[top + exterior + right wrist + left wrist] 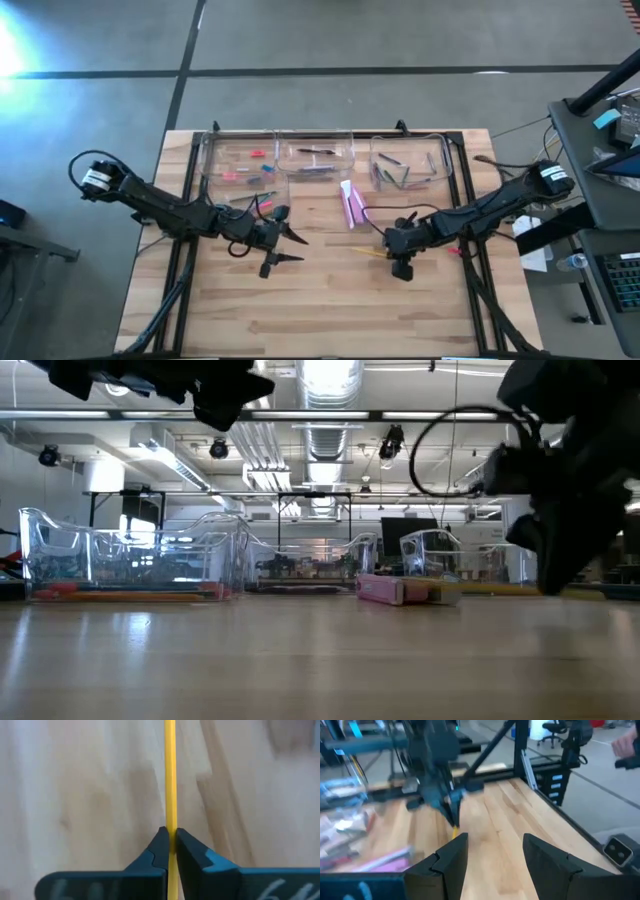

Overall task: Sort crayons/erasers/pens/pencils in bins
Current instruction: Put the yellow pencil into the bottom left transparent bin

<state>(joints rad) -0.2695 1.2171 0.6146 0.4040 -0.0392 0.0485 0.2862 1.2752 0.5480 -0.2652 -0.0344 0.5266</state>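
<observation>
My right gripper [386, 251] is low over the middle of the table, right of centre, and shut on a thin yellow pencil [365, 251] that points toward the table's left. It is also in its wrist view [170, 842]. My left gripper [297, 249] is open and empty, left of centre and above the table, its fingers pointing toward the right gripper; it also shows in the left wrist view [495, 852]. Clear bins [245, 160] [315, 157] [410, 162] stand in a row along the far side, with small pieces in them. My right gripper pinches the yellow pencil's shaft [170, 822] between its two fingertips [159, 847]. The fingers come steeply down from the table's right, across the nearly level pencil, which runs on past them. Whether the pencil rests on the wood, I cannot tell.
Two pink blocks [351, 206] lie side by side on the wood between the bins and the right gripper; they also show in the low view [400, 590]. The near half of the table is bare wood [320, 310]. A black frame [470, 190] runs along the table's edges.
</observation>
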